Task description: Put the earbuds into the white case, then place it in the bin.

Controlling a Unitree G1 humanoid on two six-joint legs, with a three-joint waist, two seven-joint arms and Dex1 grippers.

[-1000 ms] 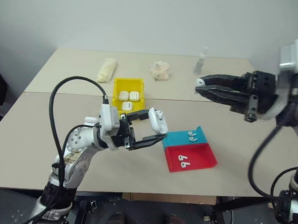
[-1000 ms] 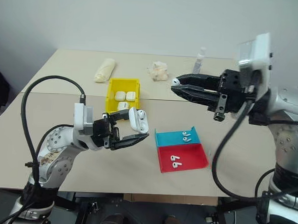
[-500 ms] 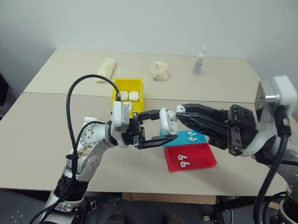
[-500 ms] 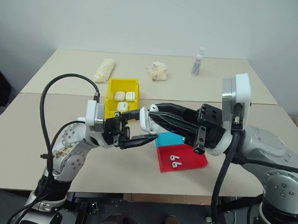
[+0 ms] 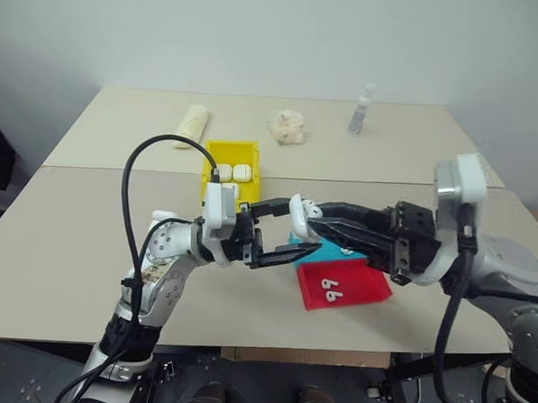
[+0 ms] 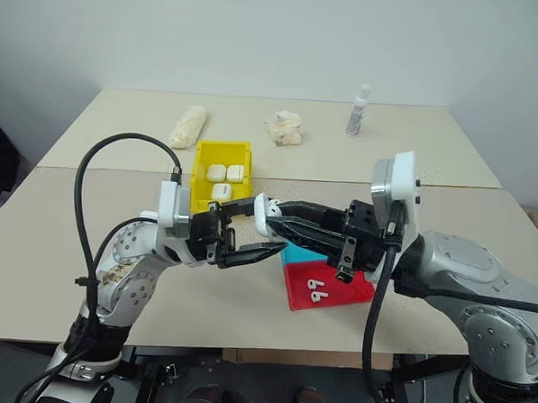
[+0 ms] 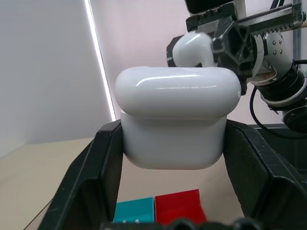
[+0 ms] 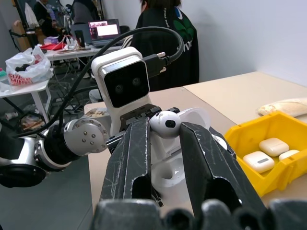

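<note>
Change since a second ago: the right gripper [image 6: 266, 218] has swung down from the upper right of the frame to the centre, where its fingertips meet the white case [image 6: 261, 215]; the left gripper [image 5: 284, 229] has barely shifted.

Left gripper — clenched on the white case, one finger on each side of the body, lid hinged open. Held above the surface [image 5: 59, 245], mid-frame.

Right gripper — pinching one of the earbuds [image 8: 166, 122] between its fingertips, rounded head showing, directly over the open case.

Remaining earbuds — two [image 5: 333, 295] lie in the red tray [image 5: 359, 289], centre-right; those in the teal tray [image 5: 331, 252], just behind the red one, are mostly hidden by the right arm.

The bin [image 5: 228, 152] — yellow, upper centre-left, behind the left gripper; it holds three closed white cases [image 5: 234, 173].

Far edge of the surface, left to right: a pale wrapped roll [image 5: 192, 124], a crumpled light wad [image 5: 287, 127], a small clear bottle [image 5: 361, 110].

A person in a dark top [image 8: 168, 43] stands in the background of the right wrist view.
</note>
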